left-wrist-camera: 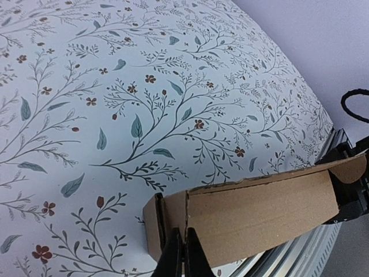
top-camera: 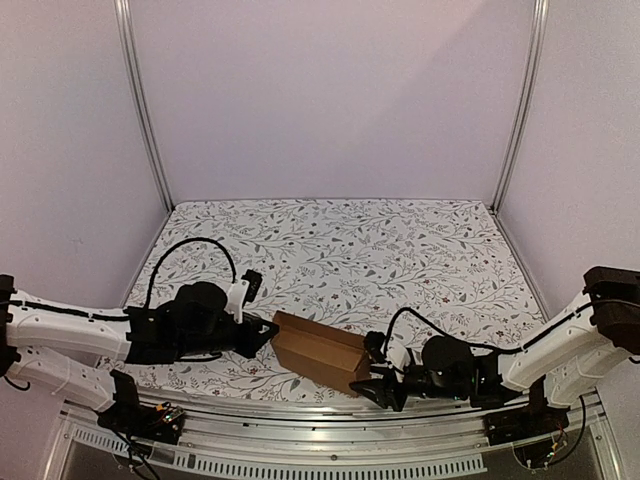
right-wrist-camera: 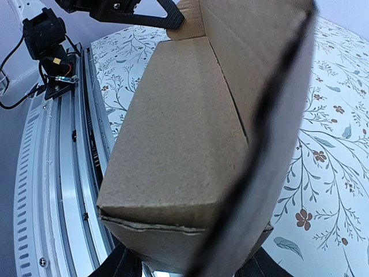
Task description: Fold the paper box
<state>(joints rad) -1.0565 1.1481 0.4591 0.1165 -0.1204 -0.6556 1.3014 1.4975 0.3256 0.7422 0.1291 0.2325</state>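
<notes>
**Top external view.** The paper box (top-camera: 318,350) is an elongated brown carton with a long flap still standing up along its back side. It lies on the floral tablecloth (top-camera: 400,250) just behind the metal rail (top-camera: 300,440), roughly level with the rail's middle. Its long axis is skewed, so its right end is the nearer to the rail. The left gripper (top-camera: 265,335) is at the box's left end, the one farther from the rail, with its fingers together. The right gripper (top-camera: 372,385) is at the end beside the rail, with one finger on each side of the carton.

**Left wrist view.** The left gripper (left-wrist-camera: 183,257) has its two black fingers shut, with no gap between them. Their tips lie against the near face of the paper box (left-wrist-camera: 259,213), close to the end flap. I cannot tell whether any cardboard is pinched between them. The box stretches away to the right toward the rail (left-wrist-camera: 337,141). The black right gripper (left-wrist-camera: 351,196) is at that far end.

**Right wrist view.** The paper box (right-wrist-camera: 184,133) fills the frame, running alongside the rail (right-wrist-camera: 57,173). The edge (right-wrist-camera: 271,133) of the box's raised flap is a blurred dark band across the box's right side. The right gripper's fingers show at the bottom edge, so the pair is clamped on the carton's near end. The tip of the left gripper (right-wrist-camera: 170,17) touches the far end of the box.
</notes>
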